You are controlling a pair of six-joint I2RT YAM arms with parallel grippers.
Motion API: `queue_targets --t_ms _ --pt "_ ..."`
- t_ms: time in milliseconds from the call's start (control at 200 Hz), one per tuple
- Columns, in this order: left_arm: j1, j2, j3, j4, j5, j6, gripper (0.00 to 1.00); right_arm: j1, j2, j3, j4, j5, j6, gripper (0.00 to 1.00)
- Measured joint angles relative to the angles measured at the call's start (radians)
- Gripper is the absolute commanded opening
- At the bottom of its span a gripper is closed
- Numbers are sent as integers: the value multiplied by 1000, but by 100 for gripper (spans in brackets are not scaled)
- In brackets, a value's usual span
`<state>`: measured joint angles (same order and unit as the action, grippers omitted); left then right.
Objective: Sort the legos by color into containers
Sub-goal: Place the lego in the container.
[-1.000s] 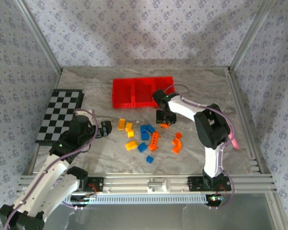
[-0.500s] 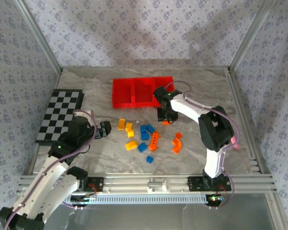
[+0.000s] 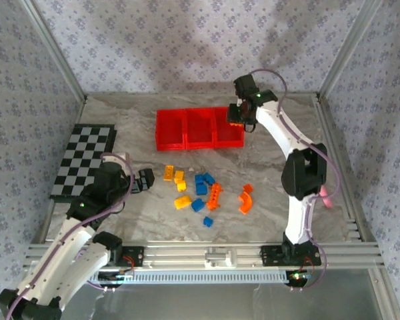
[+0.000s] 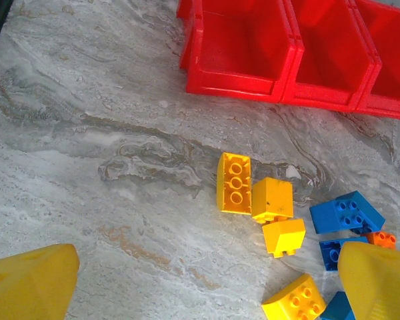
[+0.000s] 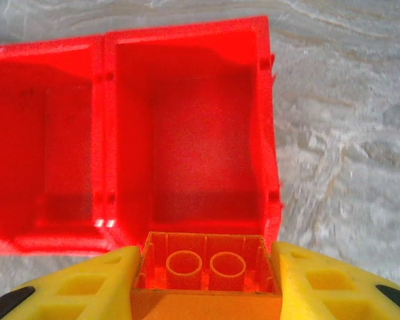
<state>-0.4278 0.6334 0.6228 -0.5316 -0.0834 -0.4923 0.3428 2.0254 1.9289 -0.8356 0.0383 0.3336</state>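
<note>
The right fingers (image 5: 320, 280) clamp an orange brick (image 5: 205, 267) at the end container's (image 5: 267, 120) edge; it should be centred over the opening before release. The left fingers (image 4: 27, 287) gape, empty.

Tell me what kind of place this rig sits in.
Likely a lab data-collection cell: aluminium frame rails, patterned backdrop walls, marble-look tabletop staged with legos and red bins.

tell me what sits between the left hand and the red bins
Left wrist view: a cluster of small yellow, blue and orange plastic bricks lies on the grey marbled tabletop between the left hand and the row of red plastic bins; the rest is bare.
</note>
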Motion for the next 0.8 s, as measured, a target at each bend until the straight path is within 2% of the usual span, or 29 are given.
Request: queue_targets --t_ms 175,370,600,800 --pt "0 -23 -9 0 -15 -6 100 -30 161 116 -18 -43 -27 41" --pt "0 -23 -25 0 -15 -7 100 -20 224 166 -34 -71 -36 42" --pt "0 -3 -26 0 -15 -7 100 -14 261 232 -51 -101 -36 48" --pt "0 -3 -26 0 -15 -7 100 -14 309 248 -68 -108 -35 59"
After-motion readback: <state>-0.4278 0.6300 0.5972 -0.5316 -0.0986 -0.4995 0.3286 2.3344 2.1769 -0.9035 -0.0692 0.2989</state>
